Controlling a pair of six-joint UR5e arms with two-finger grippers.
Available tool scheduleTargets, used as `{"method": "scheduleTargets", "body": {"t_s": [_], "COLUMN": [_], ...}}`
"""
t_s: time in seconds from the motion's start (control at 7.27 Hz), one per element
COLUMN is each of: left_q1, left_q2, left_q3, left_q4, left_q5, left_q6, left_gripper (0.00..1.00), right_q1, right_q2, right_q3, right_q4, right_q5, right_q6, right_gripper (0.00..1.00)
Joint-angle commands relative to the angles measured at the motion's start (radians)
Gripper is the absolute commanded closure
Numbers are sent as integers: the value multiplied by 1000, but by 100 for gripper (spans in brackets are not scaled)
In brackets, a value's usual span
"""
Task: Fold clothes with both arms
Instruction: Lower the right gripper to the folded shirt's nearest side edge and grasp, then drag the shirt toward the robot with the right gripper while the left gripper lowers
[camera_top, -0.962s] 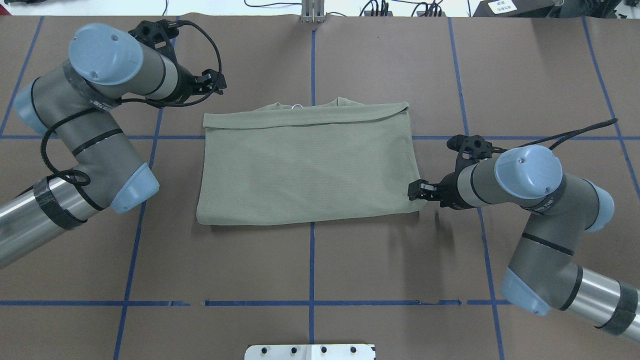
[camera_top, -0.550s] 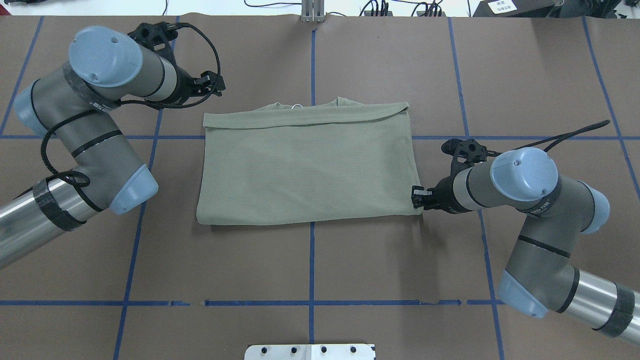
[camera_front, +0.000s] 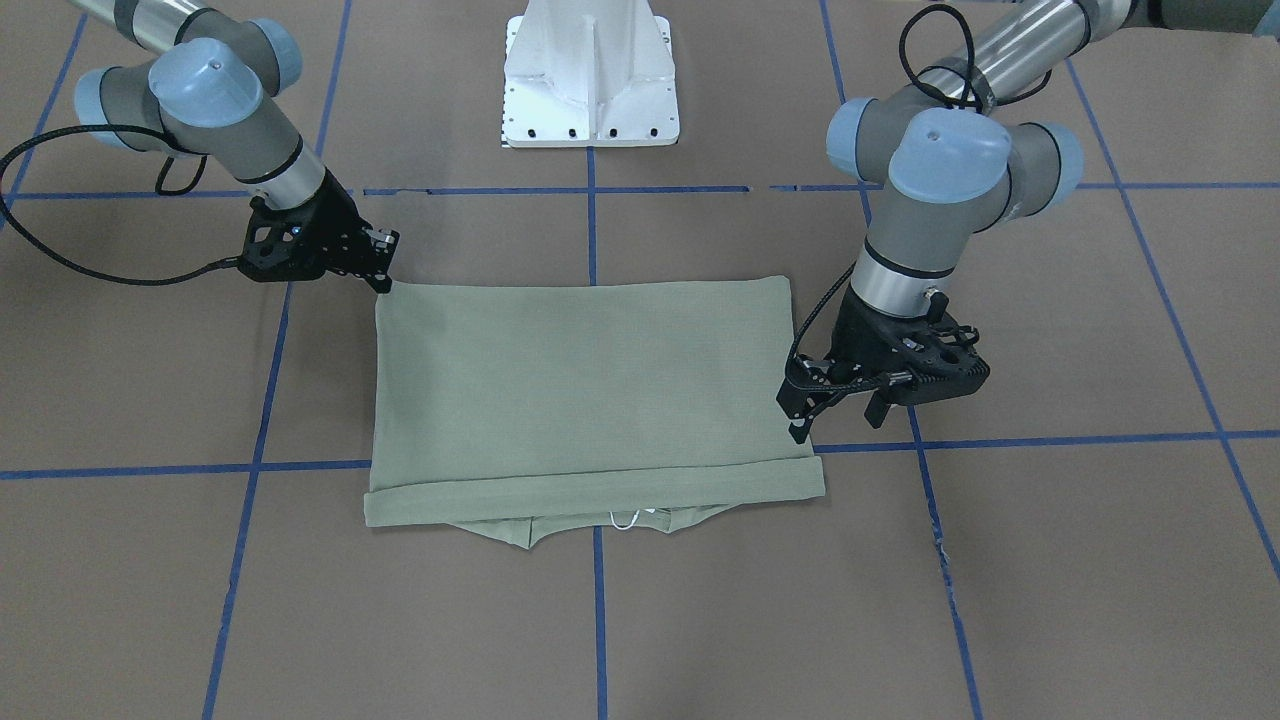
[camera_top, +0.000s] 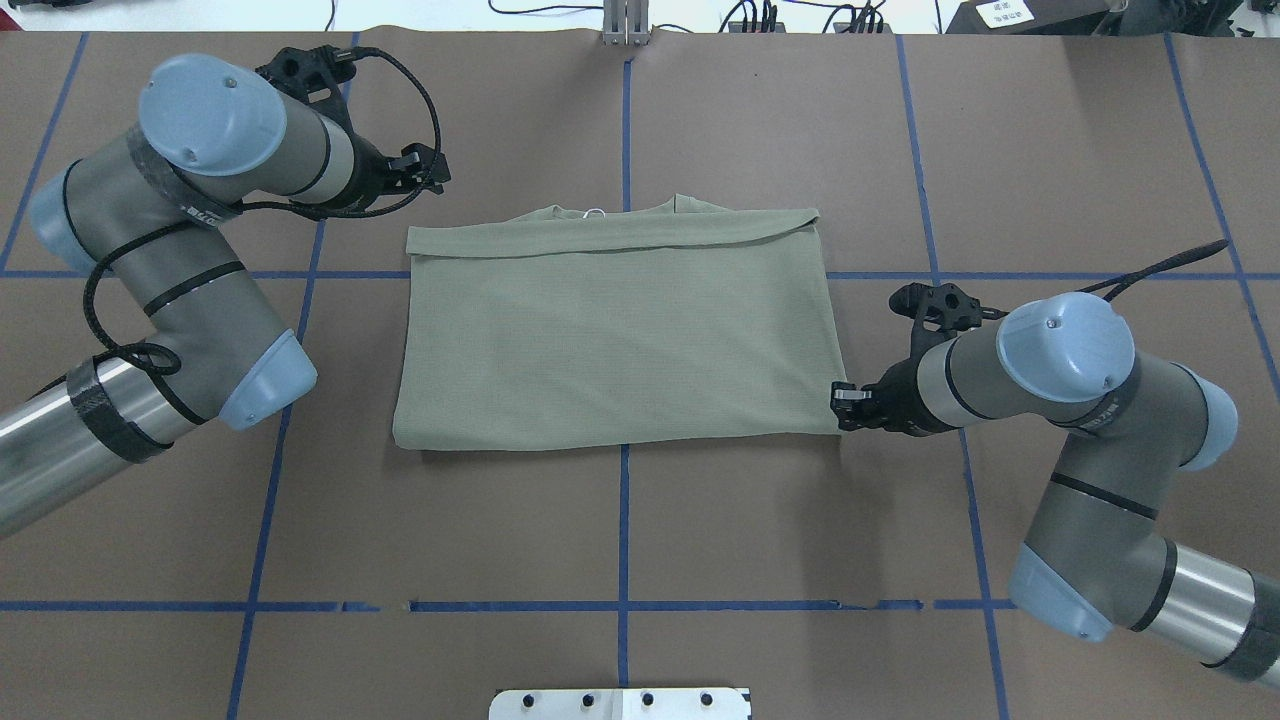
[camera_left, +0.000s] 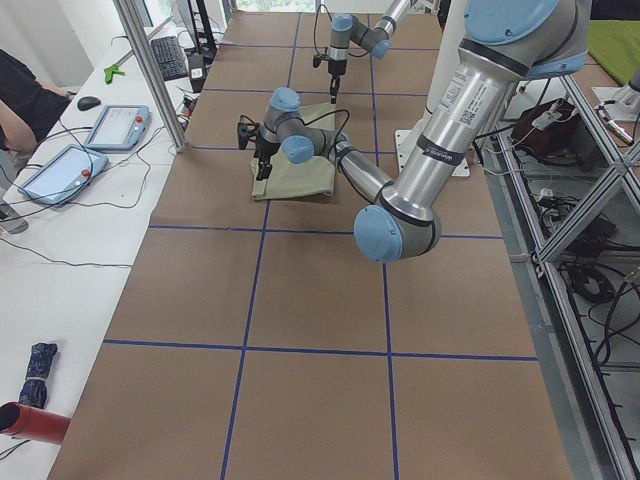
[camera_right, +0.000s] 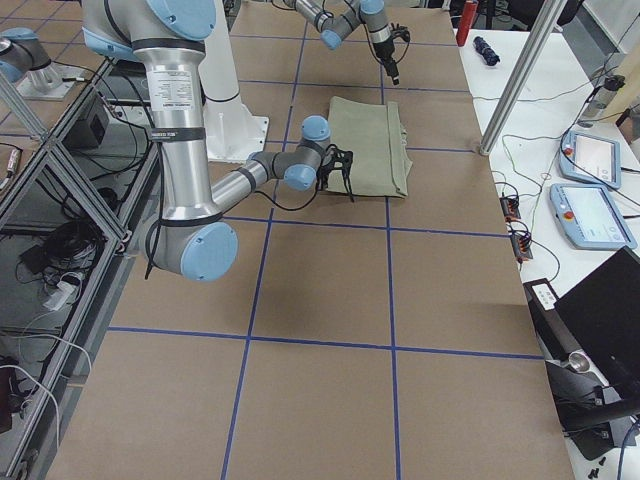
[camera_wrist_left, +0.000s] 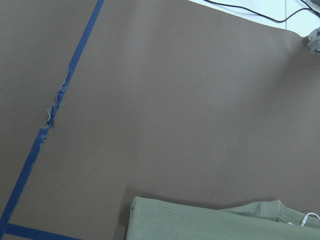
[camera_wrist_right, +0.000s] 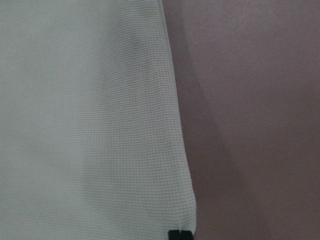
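Folded shirt (camera_top: 615, 340) lay mid-table (camera_top: 700, 520), right tool (camera_top: 840, 398) at its near right corner, grip state not tellable, left tool (camera_front: 838, 420) spread off the far left corner; a shallow bite risked slipping or catching one layer only.

The brown table (camera_wrist_left: 190, 110) fills most of the view. A blue tape line (camera_wrist_left: 75, 55) runs diagonally down its left side, frayed partway along. At the bottom edge lies a corner of the sage-green shirt (camera_wrist_left: 210, 225), with a white hang tag loop (camera_wrist_left: 311, 218) at its collar. A black cable (camera_wrist_left: 250, 12) crosses beyond the table's far edge.
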Motion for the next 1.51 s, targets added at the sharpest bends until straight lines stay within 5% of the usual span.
{"method": "scheduleTargets", "body": {"t_s": [0.0, 0.69, 0.82, 0.96, 1.37], "left_q1": [4, 19, 21, 24, 88], "left_q2": [0, 12, 17, 18, 21], "left_q3": [-3, -20, -29, -30, -81], "left_q4": [0, -2, -2, -2, 1], "left_q5": [2, 7, 8, 14, 5], "left_q6": [-6, -29, -27, -27, -32], "left_gripper": [1, 1, 1, 1, 0], "right_q1": [-70, -459, -513, -527, -401], "right_q2": [-133, -370, -367, -364, -311], "right_q3": [121, 257, 263, 266, 271], "right_q4": [0, 3, 7, 9, 10], "right_q5": [23, 43, 43, 43, 43], "right_q6": [0, 102, 153, 161, 160], "right_gripper": [100, 100, 86, 1, 0]}}
